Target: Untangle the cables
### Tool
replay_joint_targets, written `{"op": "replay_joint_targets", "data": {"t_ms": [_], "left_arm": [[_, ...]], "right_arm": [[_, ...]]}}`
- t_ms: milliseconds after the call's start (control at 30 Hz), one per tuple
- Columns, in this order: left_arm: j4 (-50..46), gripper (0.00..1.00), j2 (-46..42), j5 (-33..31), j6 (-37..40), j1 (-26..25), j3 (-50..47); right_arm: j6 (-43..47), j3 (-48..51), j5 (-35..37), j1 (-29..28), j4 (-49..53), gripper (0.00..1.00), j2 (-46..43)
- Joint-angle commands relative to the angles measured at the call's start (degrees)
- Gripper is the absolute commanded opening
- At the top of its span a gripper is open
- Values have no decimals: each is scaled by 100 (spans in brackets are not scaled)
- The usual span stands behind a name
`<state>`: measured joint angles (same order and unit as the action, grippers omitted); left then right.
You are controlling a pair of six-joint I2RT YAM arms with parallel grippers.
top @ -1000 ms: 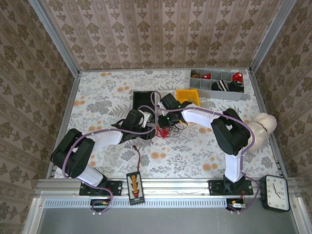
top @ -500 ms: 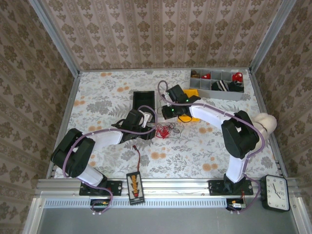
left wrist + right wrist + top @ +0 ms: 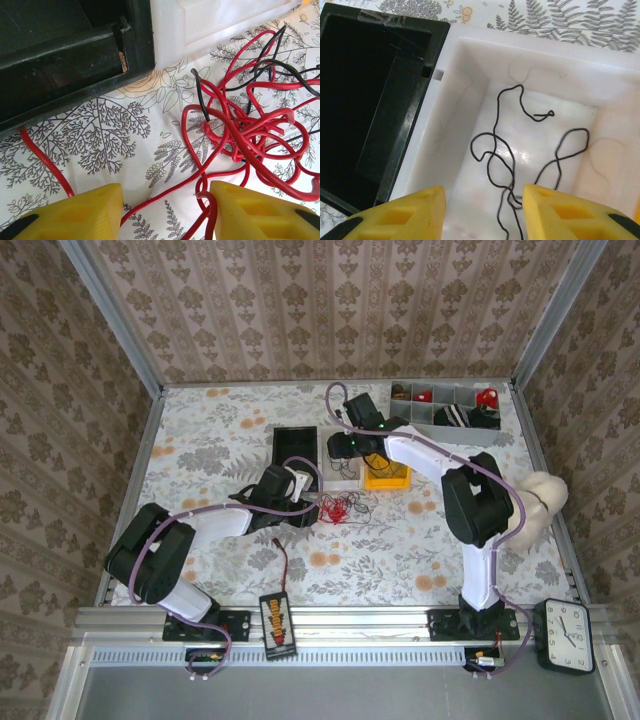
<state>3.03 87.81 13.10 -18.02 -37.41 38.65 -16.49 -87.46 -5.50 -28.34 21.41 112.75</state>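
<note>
Cables (image 3: 250, 125): red-and-black tangle on the table (image 3: 100, 135), just ahead of the left gripper (image 3: 165, 212) and off to its right.

Left gripper: fingers apart, clamped on nothing. One red strand runs back between them. Another red loop curls up against the inner face of the right-hand finger (image 3: 260, 210).
- Black bin (image 3: 60, 60) ahead and to the left.
- White bin (image 3: 225, 20) ahead, beyond the knot.

Right gripper (image 3: 482, 210): fingers apart, hanging over the white bin. A single thin black wire (image 3: 505, 150) lies loose on the bin floor ahead of it. The near end trails in between the fingers, but as far as I can tell it is not pinched. It looks like one strand already sorted out.

Handling, my read:
- Light, limp wire with some spring in the loops.
- The smooth jacket is likely to slip in a shallow pinch.
- A pull on any strand will probably drag the whole clump or tighten the core.

Best hold: the free black end standing up on the knot's far-left edge, or an outer red loop. Avoid the dense middle, and have the other gripper pin the mass down.
</note>
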Motion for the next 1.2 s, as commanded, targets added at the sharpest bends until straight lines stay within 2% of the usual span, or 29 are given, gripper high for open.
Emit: {"op": "replay_joint_targets", "data": {"t_ms": [0, 200, 367, 633, 833, 900, 1033, 1167], "left_arm": [[-142, 49, -6, 100, 69, 32, 142], [-150, 49, 12, 179, 168, 6, 151], [-119, 49, 163, 244, 184, -3, 254], [-134, 47, 241, 241, 115, -29, 380], [-160, 46, 245, 210, 88, -47, 362], [-153, 45, 254, 193, 84, -46, 362], [-165, 44, 285, 193, 71, -56, 388], [-167, 44, 290, 193, 79, -56, 390]], "right_arm": [[103, 612, 181, -30, 36, 45, -964], [-129, 2505, 213, -31, 61, 45, -2400], [-256, 3476, 207, -31, 22, 45, -2897], [-114, 3552, -300, -74, -136, 42, -2014], [-28, 3298, -373, -161, -234, 40, -1574], [-4, 3210, -356, -177, -225, 36, -1431], [9, 3173, -395, -181, -225, 34, -1390], [-65, 3332, -206, -190, -382, 34, -1774]]}}
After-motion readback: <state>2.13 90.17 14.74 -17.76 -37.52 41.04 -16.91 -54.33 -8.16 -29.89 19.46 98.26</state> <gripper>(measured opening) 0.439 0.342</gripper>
